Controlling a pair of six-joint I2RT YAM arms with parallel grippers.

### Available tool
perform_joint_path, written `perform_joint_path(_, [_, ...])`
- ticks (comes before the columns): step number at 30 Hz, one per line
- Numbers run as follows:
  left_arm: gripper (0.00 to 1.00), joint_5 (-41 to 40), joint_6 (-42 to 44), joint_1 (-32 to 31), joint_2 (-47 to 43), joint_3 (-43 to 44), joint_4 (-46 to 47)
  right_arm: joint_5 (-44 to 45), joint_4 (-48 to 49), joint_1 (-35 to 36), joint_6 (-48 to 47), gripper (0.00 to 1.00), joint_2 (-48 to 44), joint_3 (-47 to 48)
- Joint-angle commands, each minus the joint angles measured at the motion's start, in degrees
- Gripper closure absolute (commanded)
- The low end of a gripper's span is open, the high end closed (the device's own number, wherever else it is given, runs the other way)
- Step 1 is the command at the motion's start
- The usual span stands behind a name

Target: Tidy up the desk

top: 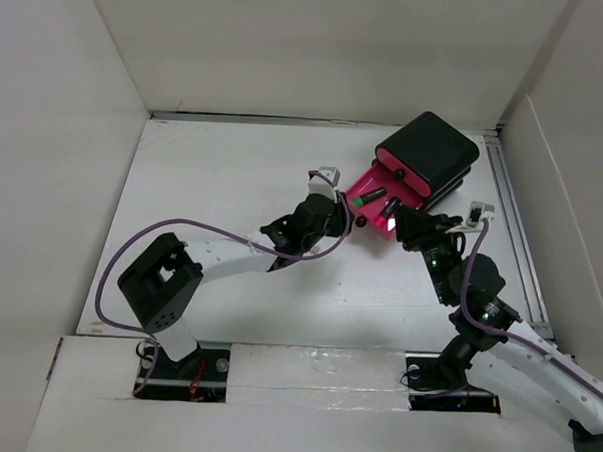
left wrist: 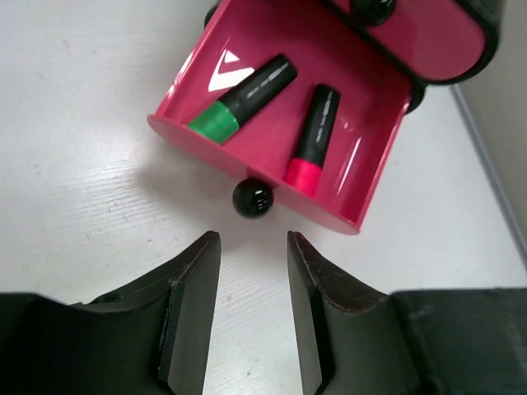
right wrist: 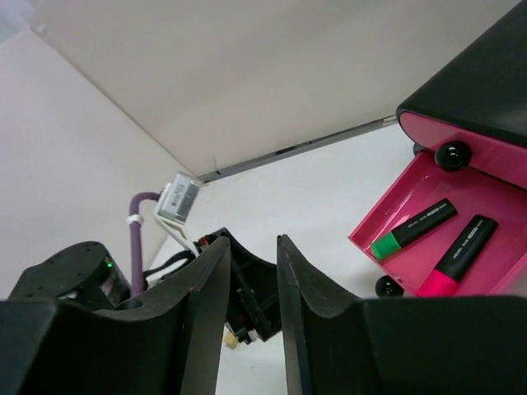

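Note:
The white desk [top: 223, 183] carries a black box [top: 430, 152] with pink drawers at the back right. Its lowest drawer [top: 361, 189] is pulled open. In it lie a green-capped marker [left wrist: 243, 97] and a pink-capped marker [left wrist: 313, 136]. My left gripper [left wrist: 254, 239] is open and empty, just short of the drawer's black knob [left wrist: 252, 197]. In the top view it [top: 339, 213] is at the drawer's left front. My right gripper [right wrist: 253, 240] is open and empty. It [top: 407, 227] hovers by the drawer's right front corner, tilted up toward the back wall.
White wall panels [top: 329, 47] stand on three sides of the desk. A metal rail [top: 507, 215] runs along the right edge beside the box. An upper drawer with its own black knob [right wrist: 452, 154] is shut. The left arm's purple cable [top: 181, 226] loops over the desk.

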Motion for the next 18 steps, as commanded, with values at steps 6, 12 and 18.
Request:
perform_joint_path(6, [0.65,5.36,4.74,-0.26,9.47,6.97,1.79,-0.98,3.35,-0.23,-0.23,0.55,1.60,0.81])
perform_joint_path(12, [0.66,8.17,7.73,-0.26,15.98,13.74,0.99,-0.71,3.08,-0.23,-0.41,0.54,1.42,1.07])
perform_joint_path(18, [0.67,7.39,8.44,-0.26,21.35,18.84,-1.82,-0.89,3.26,-0.23,-0.41,0.53,1.33,0.99])
